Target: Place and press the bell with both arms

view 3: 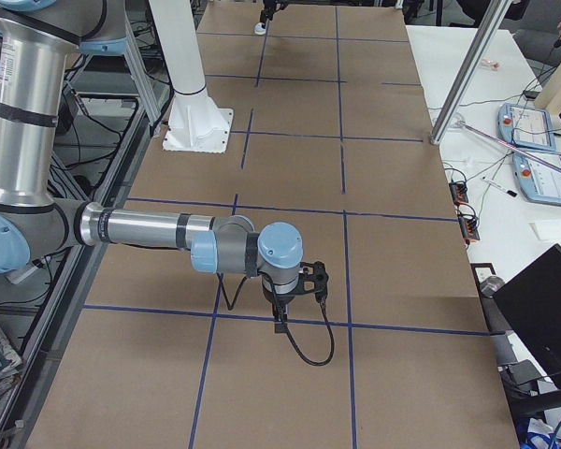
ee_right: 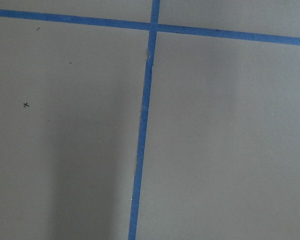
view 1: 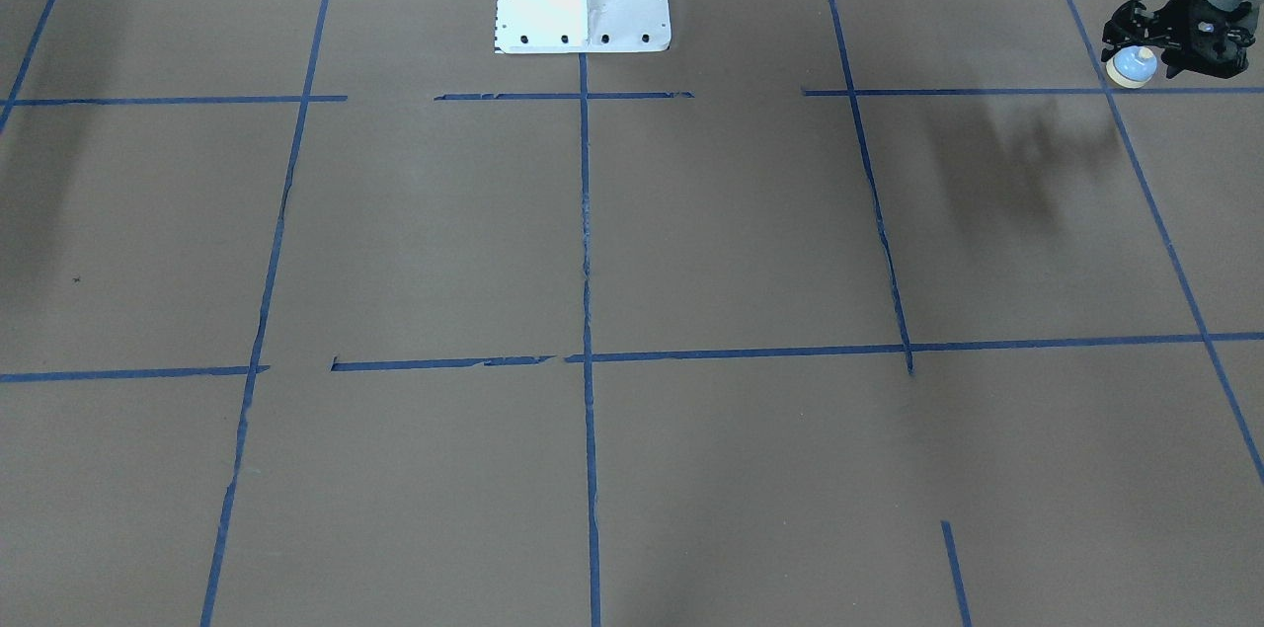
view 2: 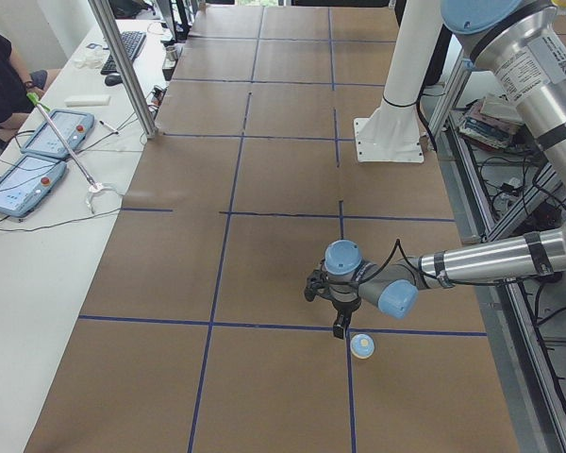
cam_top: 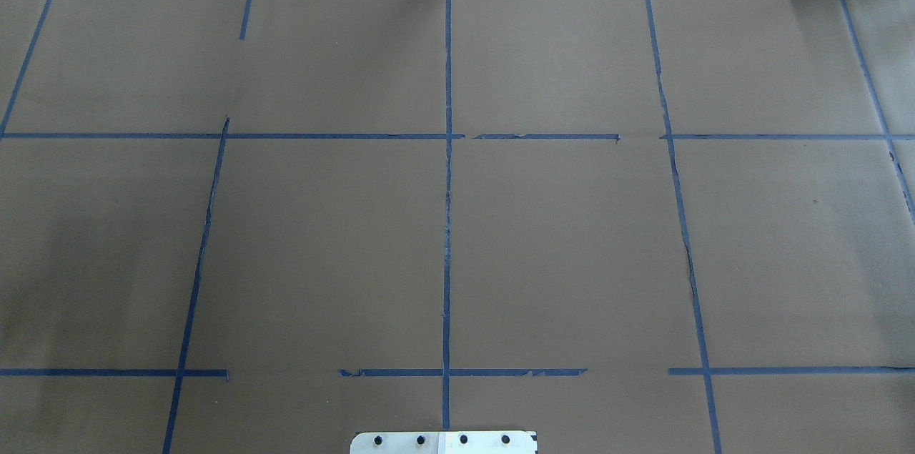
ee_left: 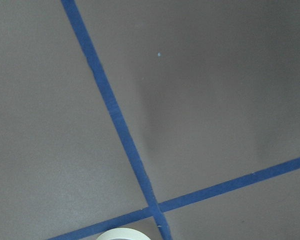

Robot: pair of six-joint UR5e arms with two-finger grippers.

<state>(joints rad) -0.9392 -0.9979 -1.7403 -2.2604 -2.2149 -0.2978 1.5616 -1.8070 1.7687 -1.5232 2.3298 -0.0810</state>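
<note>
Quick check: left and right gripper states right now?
Left gripper: looks open, holding nothing; the bell sits just beside it.
Right gripper: open, holding nothing; it shows only in a side view.

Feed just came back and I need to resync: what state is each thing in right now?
bell: upright on the table, button uncovered.
left gripper: low beside the bell, jaws open.
right gripper: low over the table, far from the bell, jaws open.

light-blue bell point(view 1: 1132, 66) (cream base, cream button) upright beside a tape crossing point(view 1: 1113, 93)
</note>
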